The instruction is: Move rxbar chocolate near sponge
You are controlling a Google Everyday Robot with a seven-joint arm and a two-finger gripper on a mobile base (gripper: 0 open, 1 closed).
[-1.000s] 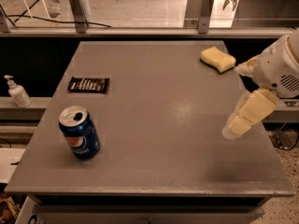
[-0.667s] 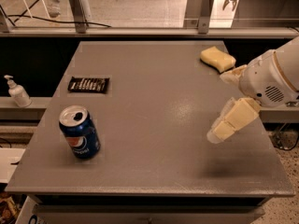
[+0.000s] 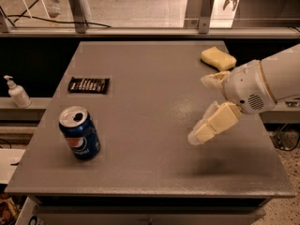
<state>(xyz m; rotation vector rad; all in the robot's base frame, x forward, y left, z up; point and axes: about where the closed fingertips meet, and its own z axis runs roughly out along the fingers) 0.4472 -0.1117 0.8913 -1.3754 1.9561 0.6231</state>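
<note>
The rxbar chocolate (image 3: 89,85), a flat black bar with white lettering, lies on the left side of the grey table (image 3: 150,102). The pale yellow sponge (image 3: 218,58) sits at the table's far right corner. My gripper (image 3: 201,108) hangs above the right part of the table, in front of the sponge and far to the right of the bar. Its cream fingers (image 3: 211,124) are spread apart and hold nothing.
A blue Pepsi can (image 3: 79,133) stands upright near the front left of the table, in front of the bar. A white pump bottle (image 3: 17,93) stands on a ledge left of the table. A railing and posts run behind the table's far edge.
My gripper has moved left and slightly forward over the table, away from the right edge. The bar, the sponge and the can have not moved.
</note>
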